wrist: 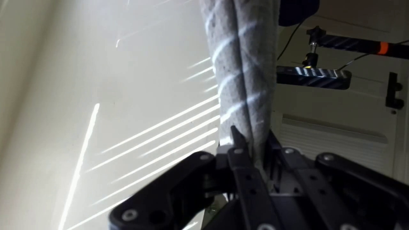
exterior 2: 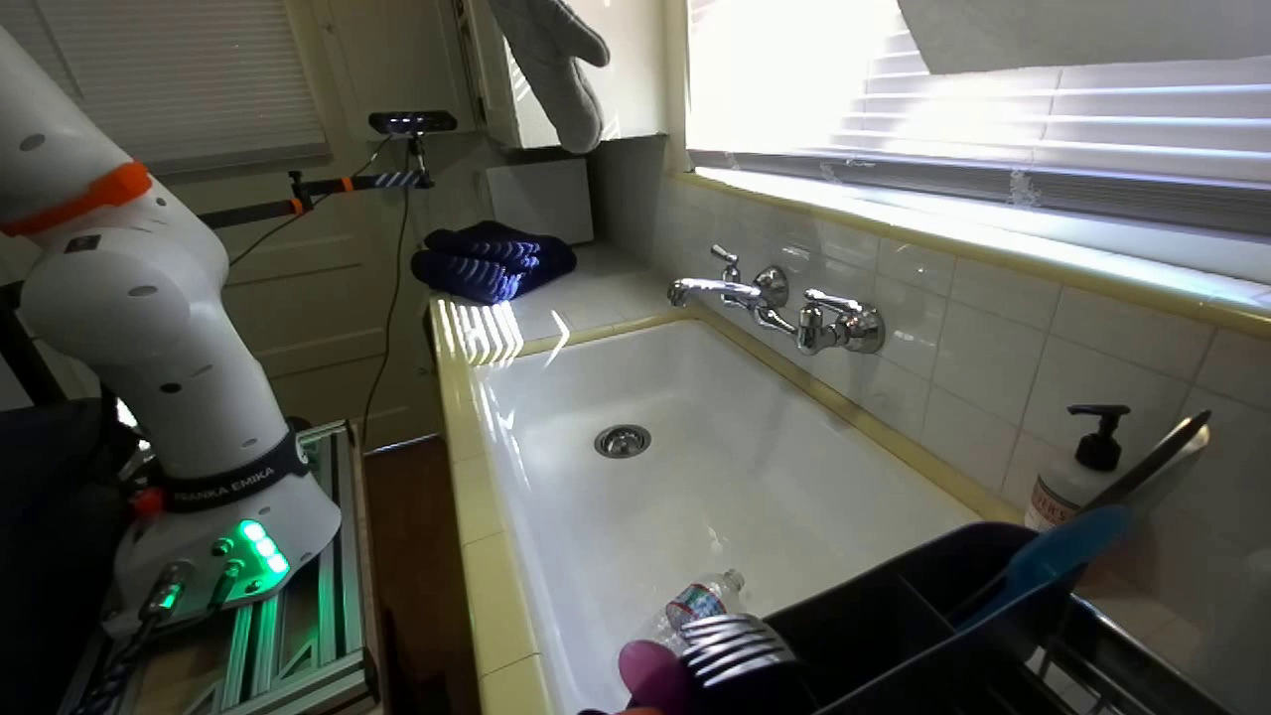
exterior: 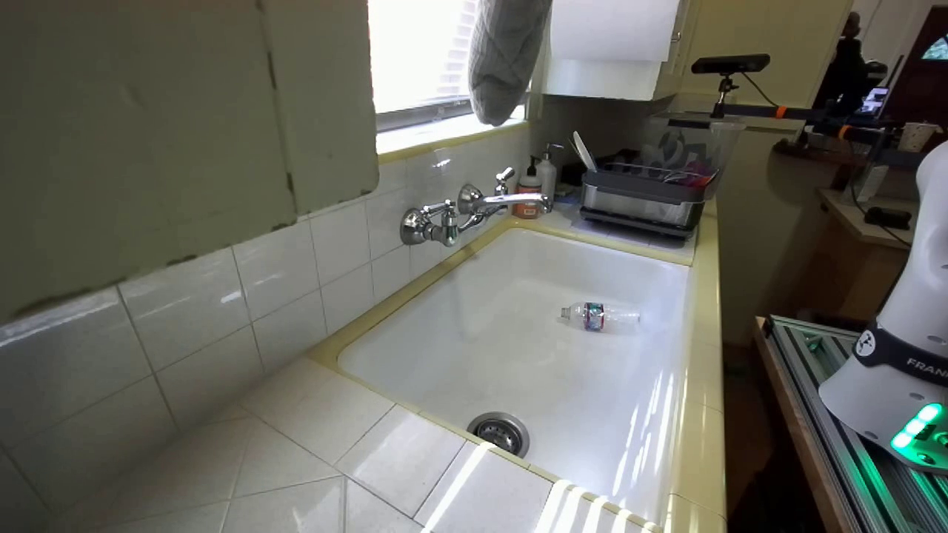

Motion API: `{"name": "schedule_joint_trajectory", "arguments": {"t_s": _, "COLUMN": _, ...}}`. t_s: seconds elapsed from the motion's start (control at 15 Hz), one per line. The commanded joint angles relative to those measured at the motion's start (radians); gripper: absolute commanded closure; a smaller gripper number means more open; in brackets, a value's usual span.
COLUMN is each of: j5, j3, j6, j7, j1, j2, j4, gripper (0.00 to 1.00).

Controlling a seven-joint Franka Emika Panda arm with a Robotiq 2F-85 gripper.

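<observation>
- Hand (wrist: 254,137): closed, gripping one end of a grey oven mitt (wrist: 241,73).
- Mitt hangs in the air, tip down in both exterior views; blocks part of window (exterior: 418,59) in an exterior view.
- Camera (wrist: 313,78) on a bar (wrist: 351,44), beside mitt in wrist view.
- Lower down: faucet (exterior: 511,200) sticking out over white sink (exterior: 444,348).
- Plastic bottle (exterior: 594,316) on its side in sink; fork (exterior 2: 765,647) partly in front of it in an exterior view.
- Dish rack (exterior: 643,200), two soap bottles (exterior: 546,176) past one end of sink.
- Blue towel (exterior 2: 487,260) on counter (exterior 2: 616,288), other end.
</observation>
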Motion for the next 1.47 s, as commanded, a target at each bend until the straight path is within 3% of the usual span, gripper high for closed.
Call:
{"name": "schedule_joint_trajectory", "arguments": {"t_s": 0.0, "j5": 0.008, "j3": -0.002, "j6": 0.039, "j7": -0.023, "j1": 0.012, "j2": 0.033, "j4": 0.092, "gripper": 0.96}}
{"name": "schedule_joint_trajectory", "arguments": {"t_s": 0.27, "j5": 0.021, "j3": -0.004, "j6": 0.068, "j7": -0.027, "j1": 0.022, "j2": 0.078, "j4": 0.187, "gripper": 0.96}}
{"name": "schedule_joint_trajectory", "arguments": {"t_s": 0.33, "j5": -0.001, "j3": -0.007, "j6": 0.053, "j7": -0.013, "j1": 0.016, "j2": 0.043, "j4": 0.133, "gripper": 0.84}}
{"name": "schedule_joint_trajectory", "arguments": {"t_s": 1.13, "j5": -0.001, "j3": -0.006, "j6": 0.055, "j7": -0.014, "j1": 0.02, "j2": 0.075, "j4": 0.182, "gripper": 0.84}}
{"name": "schedule_joint_trajectory", "arguments": {"t_s": 1.2, "j5": -0.001, "j3": -0.006, "j6": 0.055, "j7": -0.014, "j1": 0.02, "j2": 0.075, "j4": 0.182, "gripper": 0.96}}
{"name": "schedule_joint_trajectory", "arguments": {"t_s": 1.4, "j5": -0.014, "j3": 0.007, "j6": 0.085, "j7": -0.01, "j1": 0.022, "j2": 0.086, "j4": 0.216, "gripper": 0.96}}
